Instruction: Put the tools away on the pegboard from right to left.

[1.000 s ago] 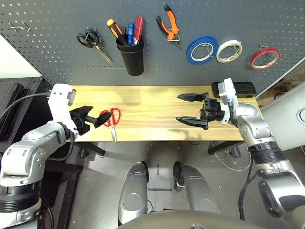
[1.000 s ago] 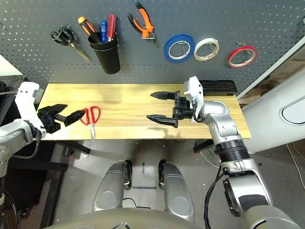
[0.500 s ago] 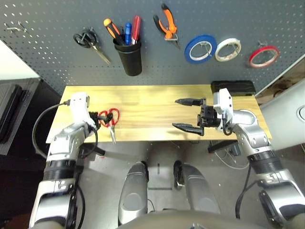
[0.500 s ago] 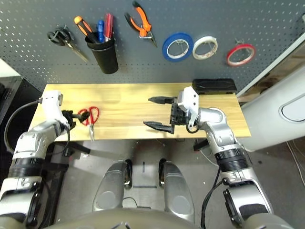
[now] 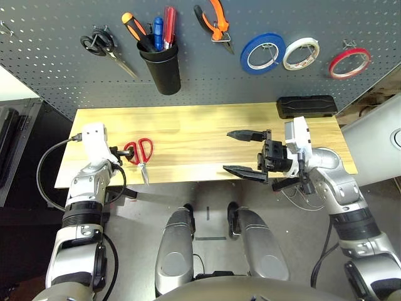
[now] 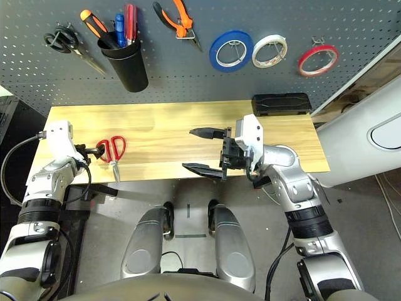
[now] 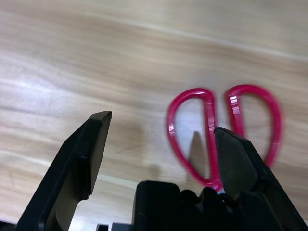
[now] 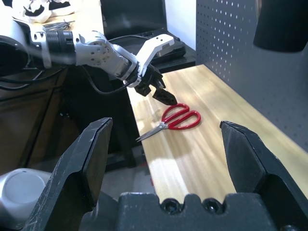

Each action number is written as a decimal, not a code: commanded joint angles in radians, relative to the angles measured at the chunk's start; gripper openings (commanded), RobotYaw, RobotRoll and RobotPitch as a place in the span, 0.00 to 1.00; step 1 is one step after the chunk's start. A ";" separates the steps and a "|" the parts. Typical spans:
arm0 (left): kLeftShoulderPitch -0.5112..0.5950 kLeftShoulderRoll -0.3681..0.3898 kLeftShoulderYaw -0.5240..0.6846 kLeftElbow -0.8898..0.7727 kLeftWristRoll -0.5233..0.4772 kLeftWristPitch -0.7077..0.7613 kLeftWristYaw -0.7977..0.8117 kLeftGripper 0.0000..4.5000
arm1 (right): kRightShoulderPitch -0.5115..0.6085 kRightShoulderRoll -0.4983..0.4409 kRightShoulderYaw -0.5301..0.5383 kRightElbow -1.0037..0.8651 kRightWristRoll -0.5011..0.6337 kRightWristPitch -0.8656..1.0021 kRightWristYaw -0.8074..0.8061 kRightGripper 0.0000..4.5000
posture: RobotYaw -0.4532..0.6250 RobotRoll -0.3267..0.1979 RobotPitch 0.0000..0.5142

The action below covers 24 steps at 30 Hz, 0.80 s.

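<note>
Red loops on pale wood: the scissors (image 5: 140, 154) lie flat near the left end of the counter (image 5: 200, 125), handles toward the pegboard (image 5: 56, 69), blades pointing at the front edge. The left gripper (image 5: 118, 154) sits right beside those handles, fingers spread wide and nothing between them; from its wrist you can see one loop just inside the right finger (image 7: 240, 163), the other finger well off to the side. Over on the right, the right gripper (image 5: 245, 153) hovers above the front of the counter, fingers wide apart too, empty. Up on the board the red tape ring (image 5: 349, 63), the pliers (image 5: 213, 24) and the red screwdriver (image 5: 168, 25) in the cup (image 5: 160, 68) are already in place, so I'd say the scissors are the last piece. They look light and stiff, smooth plastic handles, thin metal blades lying flush on the wood, so the blades would be hard to pinch. Best bet, to my eye, is closing across the handle loops or the neck just below them; a loose hold could let them pivot.
</note>
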 commanded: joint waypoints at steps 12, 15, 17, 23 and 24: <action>-0.032 -0.078 0.001 0.232 0.045 -0.159 0.043 0.30 | 0.038 -0.064 -0.025 -0.119 0.066 0.096 -0.054 1.00 | 0.35 0.62 0.72; -0.040 -0.078 -0.002 0.254 0.048 -0.178 0.037 0.03 | 0.034 -0.074 -0.028 -0.116 0.073 0.095 -0.059 1.00 | 0.35 0.62 0.70; -0.036 -0.075 0.003 0.224 0.045 -0.175 0.037 0.01 | 0.029 -0.081 -0.032 -0.104 0.073 0.087 -0.058 1.00 | 0.36 0.62 0.68; 0.026 -0.063 0.039 0.010 0.019 -0.116 0.045 0.01 | -0.001 -0.085 -0.043 -0.024 0.057 0.034 -0.039 1.00 | 0.41 0.62 0.58; 0.039 -0.062 0.047 -0.032 0.015 -0.099 0.047 0.01 | -0.006 -0.086 -0.045 -0.008 0.055 0.025 -0.034 1.00 | 0.41 0.62 0.58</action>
